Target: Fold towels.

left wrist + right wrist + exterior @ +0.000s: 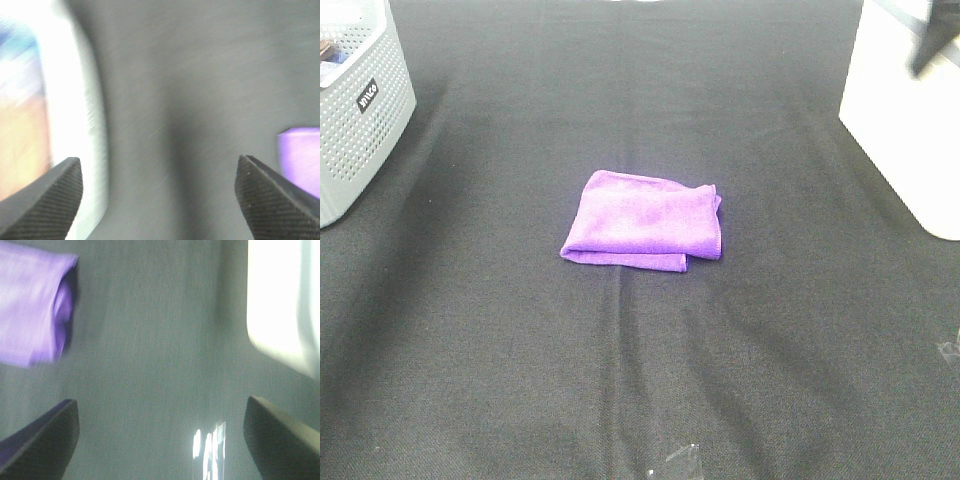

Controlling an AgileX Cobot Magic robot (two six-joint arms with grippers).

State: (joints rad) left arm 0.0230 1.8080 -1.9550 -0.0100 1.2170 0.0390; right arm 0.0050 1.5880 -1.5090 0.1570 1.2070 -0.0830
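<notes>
Fingers of both grippers, left (160, 200) and right (160, 440), are spread wide and grip nothing. Mid-tabletop (640, 400), the purple towel (642, 220) lies folded into a compact rectangle, so folding looks finished; any next move is just squaring its edges.

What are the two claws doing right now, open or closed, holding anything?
Left claw: open, empty.
Right claw: open, empty; the purple towel lies folded on the table.
</notes>
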